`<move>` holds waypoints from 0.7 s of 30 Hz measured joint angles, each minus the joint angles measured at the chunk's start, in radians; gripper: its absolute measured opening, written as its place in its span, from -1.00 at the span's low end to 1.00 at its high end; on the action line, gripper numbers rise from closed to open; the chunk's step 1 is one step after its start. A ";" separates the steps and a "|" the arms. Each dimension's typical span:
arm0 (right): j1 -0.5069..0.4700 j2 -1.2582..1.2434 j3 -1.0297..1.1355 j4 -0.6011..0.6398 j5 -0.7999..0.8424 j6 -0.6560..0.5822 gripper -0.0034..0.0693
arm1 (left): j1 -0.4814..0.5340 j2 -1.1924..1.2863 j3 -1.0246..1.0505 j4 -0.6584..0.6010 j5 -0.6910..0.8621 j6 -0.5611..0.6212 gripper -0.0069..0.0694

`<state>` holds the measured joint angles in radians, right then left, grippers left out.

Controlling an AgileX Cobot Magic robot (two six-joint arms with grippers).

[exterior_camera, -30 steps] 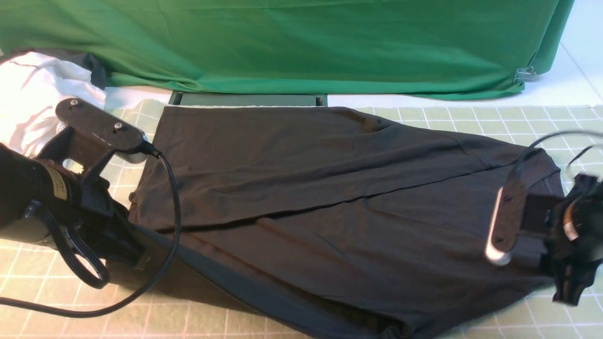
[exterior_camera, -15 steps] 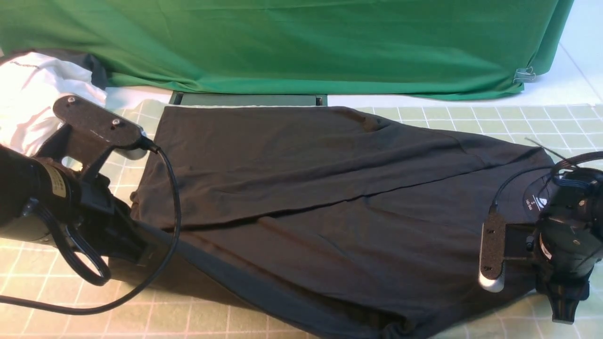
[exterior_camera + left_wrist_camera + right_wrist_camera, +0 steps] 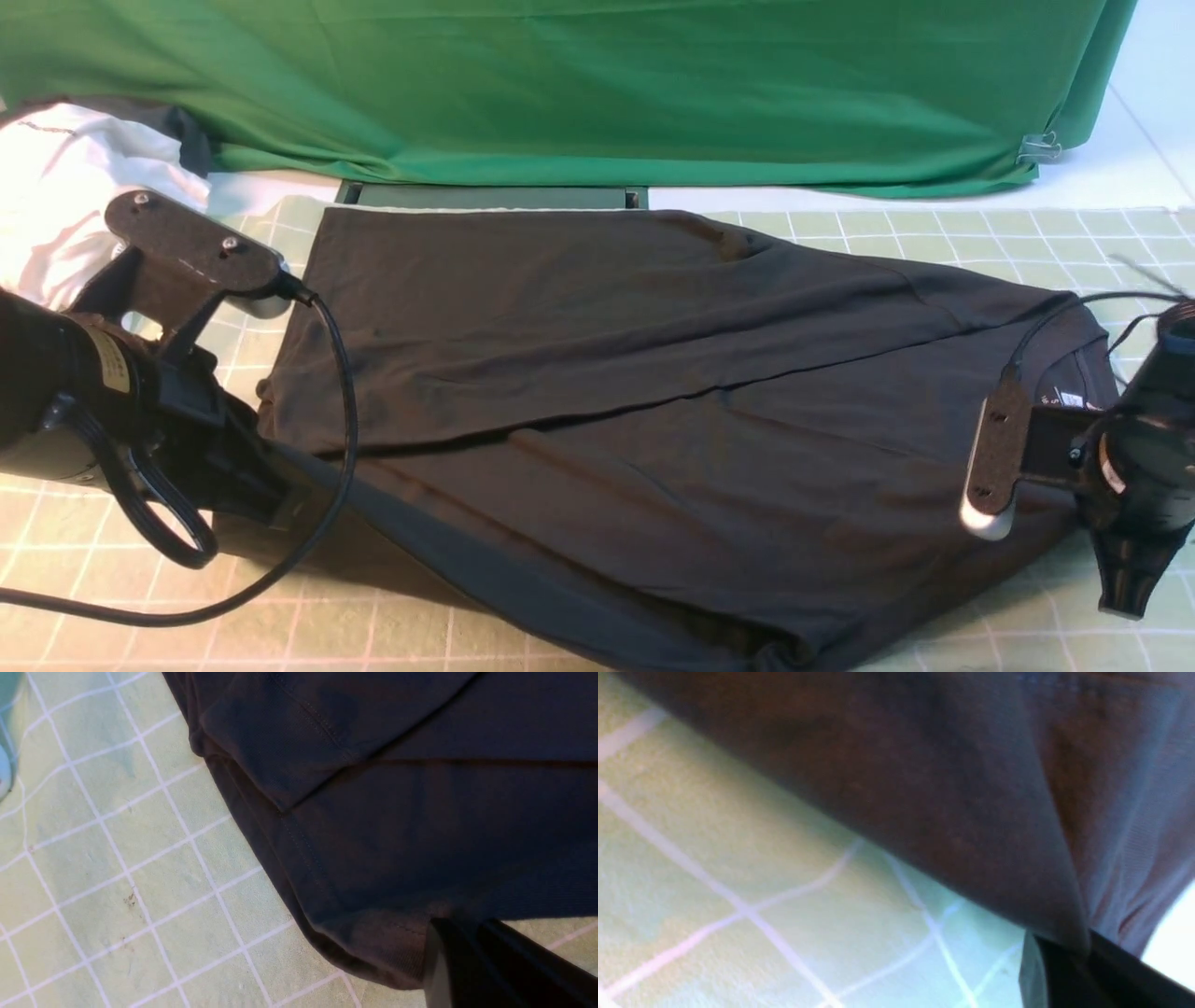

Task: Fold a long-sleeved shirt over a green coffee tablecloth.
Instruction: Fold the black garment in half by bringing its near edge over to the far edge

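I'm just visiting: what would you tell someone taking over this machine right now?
Left gripper: shut on a hem corner of the long-sleeved shirt.
Right gripper: shut on its near edge by the collar.
Shirt lies sideways on the green coffee tablecloth, collar toward the robot's right.
Done: far side folded over the middle.
Left: probably carry the near edge over, then fold across.
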<state>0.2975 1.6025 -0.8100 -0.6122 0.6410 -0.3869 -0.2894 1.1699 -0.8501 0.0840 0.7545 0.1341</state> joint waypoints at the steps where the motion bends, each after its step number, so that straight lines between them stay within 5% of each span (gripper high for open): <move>1: 0.000 -0.011 0.000 0.006 0.015 0.001 -0.77 | 0.001 -0.012 0.000 0.000 0.002 0.000 -0.90; 8: 0.000 -0.096 0.000 0.029 0.085 0.015 -0.78 | 0.082 -0.087 0.000 0.000 -0.016 -0.067 -0.90; 21: -0.034 -0.026 -0.209 0.064 -0.108 0.023 -0.80 | 0.234 0.070 -0.090 -0.042 -0.163 -0.107 -0.90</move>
<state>0.2631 1.5765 -1.0194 -0.5481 0.5328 -0.3643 -0.0555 1.2401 -0.9399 0.0420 0.5913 0.0273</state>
